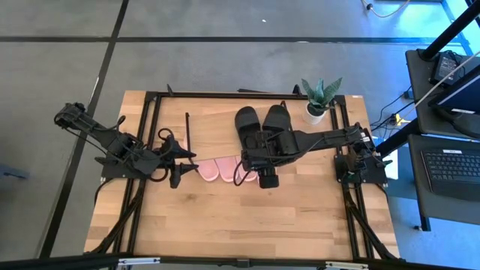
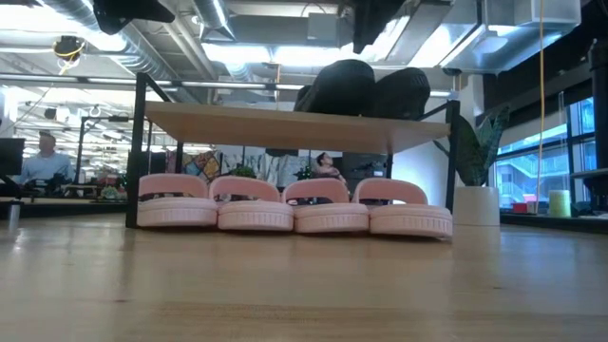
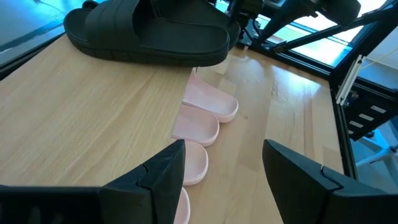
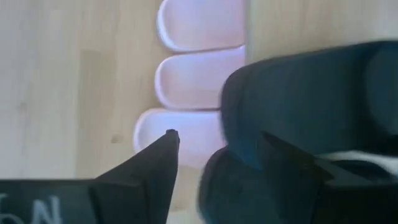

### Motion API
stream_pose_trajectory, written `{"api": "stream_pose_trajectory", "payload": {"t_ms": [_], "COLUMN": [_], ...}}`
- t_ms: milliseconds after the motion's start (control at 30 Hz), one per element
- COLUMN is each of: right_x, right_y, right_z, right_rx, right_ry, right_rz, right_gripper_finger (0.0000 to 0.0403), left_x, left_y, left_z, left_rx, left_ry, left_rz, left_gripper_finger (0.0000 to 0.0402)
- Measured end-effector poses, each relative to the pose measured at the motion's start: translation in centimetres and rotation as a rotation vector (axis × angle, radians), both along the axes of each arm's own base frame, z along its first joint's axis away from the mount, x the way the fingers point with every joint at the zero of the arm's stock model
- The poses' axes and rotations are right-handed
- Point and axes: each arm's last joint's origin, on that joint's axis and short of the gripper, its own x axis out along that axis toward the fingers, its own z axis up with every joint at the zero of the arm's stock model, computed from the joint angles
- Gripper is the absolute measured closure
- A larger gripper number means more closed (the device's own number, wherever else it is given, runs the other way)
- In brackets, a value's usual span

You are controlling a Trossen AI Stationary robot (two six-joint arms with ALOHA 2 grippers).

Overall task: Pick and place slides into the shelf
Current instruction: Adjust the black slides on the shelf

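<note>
The shelf (image 2: 285, 128) stands on the table on thin black legs. Two black slides (image 2: 342, 85) (image 1: 247, 124) lie side by side on its top board. Several pink slides (image 2: 256, 204) stand in a row on the table under it, their heels (image 1: 214, 171) poking out past its near edge. My right gripper (image 1: 259, 157) hangs open over the near ends of the black slides (image 4: 298, 87), pointing steeply down. My left gripper (image 1: 180, 166) waits open at the shelf's left end, looking along the board (image 3: 93, 99). My right gripper (image 4: 217, 140) is open at the near end of a black slide (image 4: 217, 177), which lies flat on the shelf's top board. The dark sole fills the gap beside one finger (image 4: 273, 155). Whether that finger touches it, I cannot tell.
A potted plant (image 1: 319, 101) in a white pot stands by the shelf's far right corner. Black frame rails (image 1: 150, 135) run along the table's left and right sides. Bare tabletop (image 1: 240, 217) lies toward the near edge. People sit in the room beyond.
</note>
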Motion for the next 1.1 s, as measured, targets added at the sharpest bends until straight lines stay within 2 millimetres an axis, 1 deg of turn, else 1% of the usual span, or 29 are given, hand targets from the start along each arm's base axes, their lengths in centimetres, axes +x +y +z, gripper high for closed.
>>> {"api": "stream_pose_trajectory", "payload": {"t_ms": [133, 333, 500, 767, 967, 1100], "right_x": [0.3, 0.5, 0.7, 0.8, 0.9, 1.1], "right_y": [-0.1, 0.0, 0.1, 0.0, 0.0, -0.1], "right_z": [0.1, 0.0, -0.7, -2.5, -2.6, -2.6], "right_rx": [-0.062, -0.046, -0.031, -0.049, -0.052, -0.051], "right_ry": [-0.030, -0.024, -0.016, 0.022, 0.010, -0.003], "right_rz": [0.031, 0.076, 0.091, 0.087, 0.086, 0.086], "right_gripper_finger": [0.0200, 0.0229, 0.0255, 0.0290, 0.0318, 0.0329], "left_x": [0.0, 0.0, 0.0, 0.0, 0.0, 0.0], "left_y": [0.0, 0.0, 0.0, 0.0, 0.0, 0.0], "left_z": [0.0, 0.0, 0.0, 0.0, 0.0, 0.0], "left_rx": [0.000, 0.000, -0.001, -0.001, 0.000, 0.000], "left_ry": [0.000, 0.000, -0.001, -0.001, 0.000, 0.000], "left_rz": [0.000, 0.000, 0.000, 0.000, 0.000, 0.000], "left_gripper_finger": [0.0196, 0.0196, 0.0196, 0.0196, 0.0196, 0.0196]}}
